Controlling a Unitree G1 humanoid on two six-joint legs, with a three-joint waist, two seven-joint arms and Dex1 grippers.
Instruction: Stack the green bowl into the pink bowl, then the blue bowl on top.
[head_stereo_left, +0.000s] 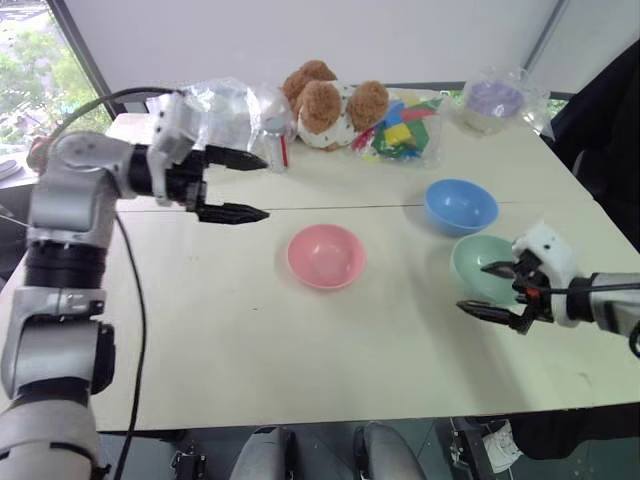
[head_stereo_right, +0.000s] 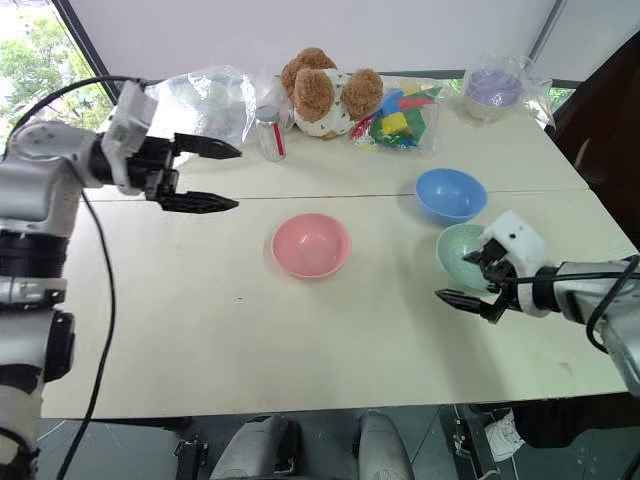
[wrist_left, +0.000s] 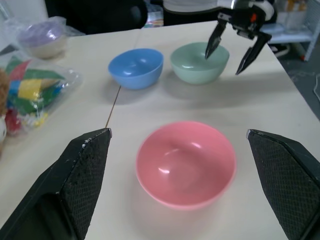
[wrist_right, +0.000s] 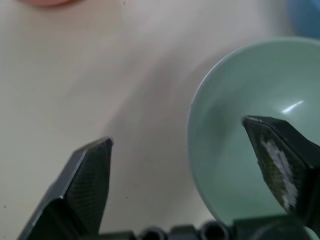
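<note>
The pale table (head_stereo_left: 250, 340) is carrying everything, its two boards meeting along a seam that is running across the middle.

The left gripper (head_stereo_left: 252, 186) is hanging above the table's left side, pointing across toward the right, with its two black fingers spread wide and nothing lying between them. In the left wrist view the pink bowl is sitting framed between those parted fingers, well clear of both.

The right gripper (head_stereo_left: 490, 290) is reaching in low from the right, its jaws also gaping wide and gripping nothing. One finger (wrist_right: 280, 165) is hovering over the hollow of the green bowl (head_stereo_left: 478, 262) while the other (wrist_right: 82, 185) is hanging outside the near rim, over bare table, so the rim is lying between the two. Whether either fingertip is touching the bowl I cannot tell.

Three loose bowls are standing upright and empty. The pink bowl (head_stereo_left: 326, 256) is sitting alone near the table's centre, just in front of the seam. The blue bowl (head_stereo_left: 460, 206) is resting to its right, by the seam, and the green bowl is sitting just in front of the blue one, very close to it.

Along the far edge one brown plush toy (head_stereo_left: 330, 102) is lying beside one bag of coloured blocks (head_stereo_left: 405, 128). One small can (head_stereo_left: 276, 142) is standing to the toy's left, next to crumpled clear plastic (head_stereo_left: 222, 102). One lavender bowl in a clear bag (head_stereo_left: 495, 100) is sitting at the far right corner.
</note>
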